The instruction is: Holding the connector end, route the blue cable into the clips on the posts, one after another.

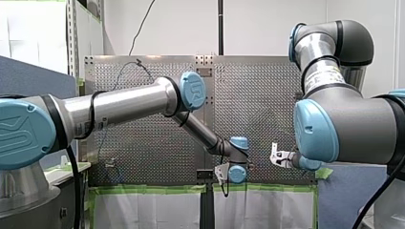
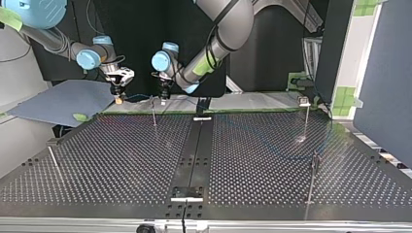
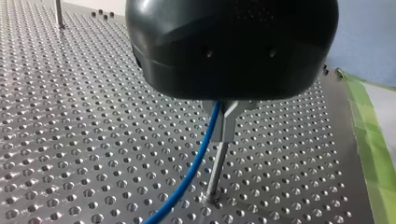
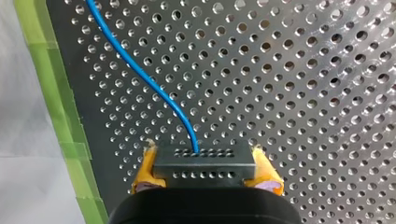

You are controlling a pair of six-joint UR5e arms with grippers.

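The cable (image 4: pixel 154 88) leaves the connector (image 4: pixel 204 161) — pinched in my yellow-padded right gripper (image 4: pixel 205 171) — and runs to the post (image 3: pixel 215 172) under my left gripper (image 2: pixel 164 91). There it rises alongside the clip (image 3: pixel 225 122) — seated or not, I can't tell. Nor can I tell whether my left gripper, the nearer one, is spread or pressed.

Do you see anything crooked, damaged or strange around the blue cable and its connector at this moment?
Nothing stands out. The connector sits squarely in my right pincer, and the blue cable leaves it in a smooth curve without kinks.
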